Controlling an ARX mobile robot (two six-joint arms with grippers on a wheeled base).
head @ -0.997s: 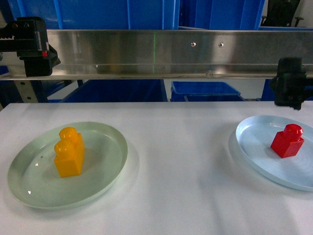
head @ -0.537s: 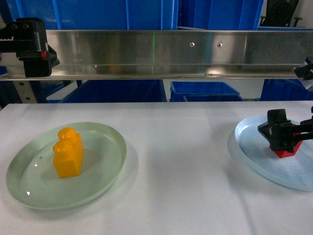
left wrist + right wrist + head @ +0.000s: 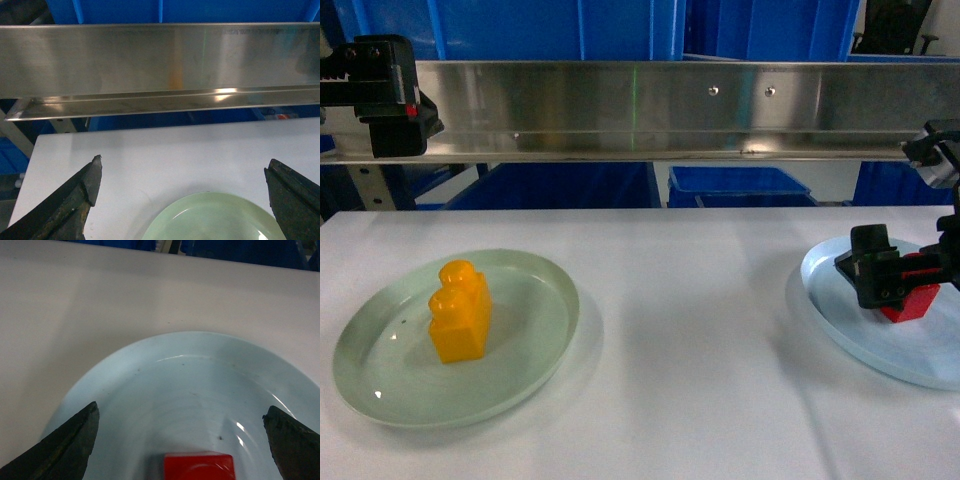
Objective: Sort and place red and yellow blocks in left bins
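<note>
Small glossy red one-stud plastic brick (image 3: pixel 199 465) on pale blue plate (image 3: pixel 150 390): centred between spread right gripper (image 3: pixel 180 440) tips, not yet pinched.

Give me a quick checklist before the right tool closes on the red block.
1. Right tool open: ok, fingers spread wide in the wrist view.
2. Red block between the fingers: ok, roughly centred, at the frame's bottom edge.
3. Tool low enough to grip: cannot tell; the head view shows it in front of the block, contact unclear.
4. Block seated on the blue plate: ok.
5. Left tool out of the way: ok, open, far across the table above the green plate.
6. Yellow block undisturbed: ok, upright on the green plate.
</note>
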